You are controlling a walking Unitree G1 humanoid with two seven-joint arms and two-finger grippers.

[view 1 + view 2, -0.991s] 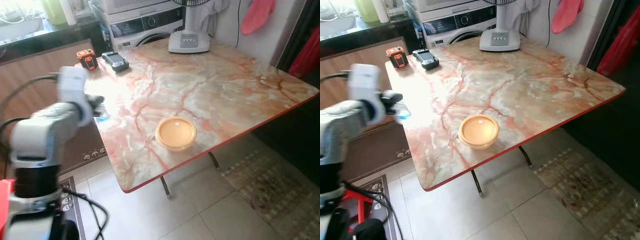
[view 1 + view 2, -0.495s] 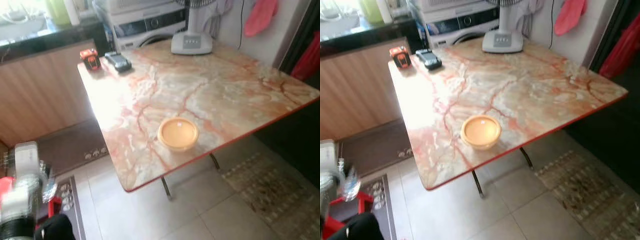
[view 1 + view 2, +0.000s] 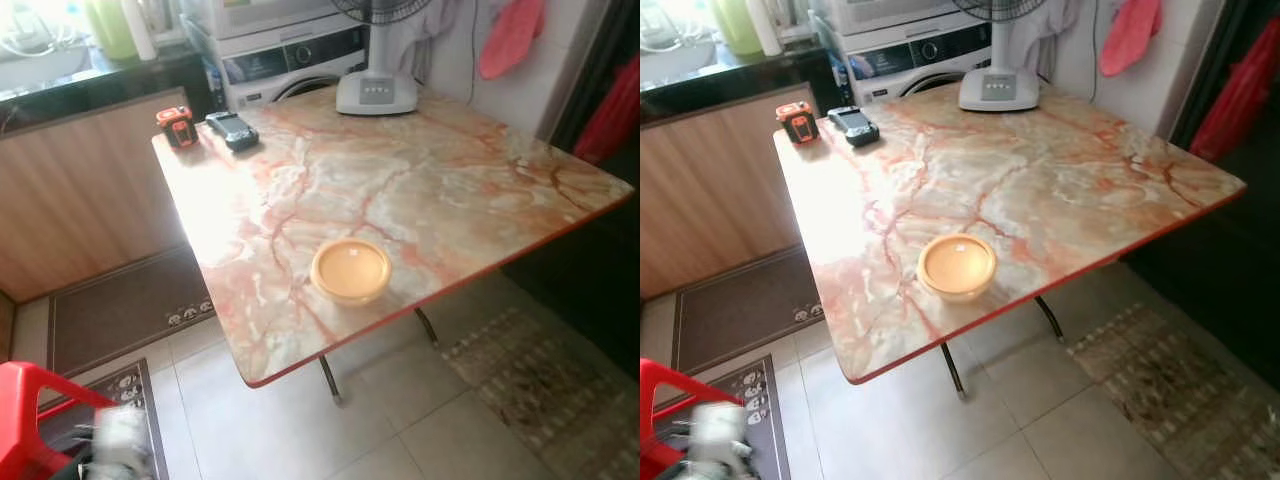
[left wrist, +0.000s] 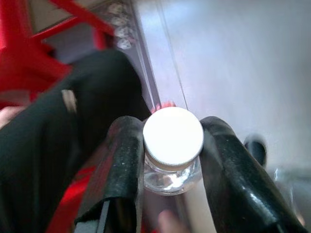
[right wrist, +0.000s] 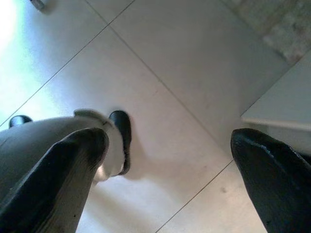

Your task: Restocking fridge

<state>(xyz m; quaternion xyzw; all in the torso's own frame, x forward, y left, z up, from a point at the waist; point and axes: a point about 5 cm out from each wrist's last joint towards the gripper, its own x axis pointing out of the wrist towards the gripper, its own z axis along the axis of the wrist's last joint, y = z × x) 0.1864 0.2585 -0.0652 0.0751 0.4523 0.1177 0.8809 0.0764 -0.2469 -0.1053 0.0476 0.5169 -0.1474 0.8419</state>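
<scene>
- The left gripper (image 4: 172,160) is pinching a clear bottle (image 4: 171,175) with a white ribbed cap (image 4: 173,135); the cap is sitting squarely between the two black fingers (image 4: 121,165), one pressing on each side of the neck.
- No label or lettering can be read on the cap or bottle (the top is plain white).
- Beyond those jaws, a red plastic stool (image 4: 29,53) and pale floor tiles (image 4: 233,58) are showing.
- The right gripper (image 5: 165,170) is hanging with its jaws spread wide, nothing lying between them; grey tiles (image 5: 160,53) are lying beyond them.
- In the head views, an orange bowl (image 3: 351,270) is resting near the front edge of a marble-patterned table (image 3: 450,180).
- At the far corner, an orange device (image 3: 176,125) and a dark handset (image 3: 232,129) are lying side by side; a white fan base (image 3: 376,92) is standing at the back.
- A washing machine (image 3: 290,60) is standing behind the table; its panel writing is too small to read.
</scene>
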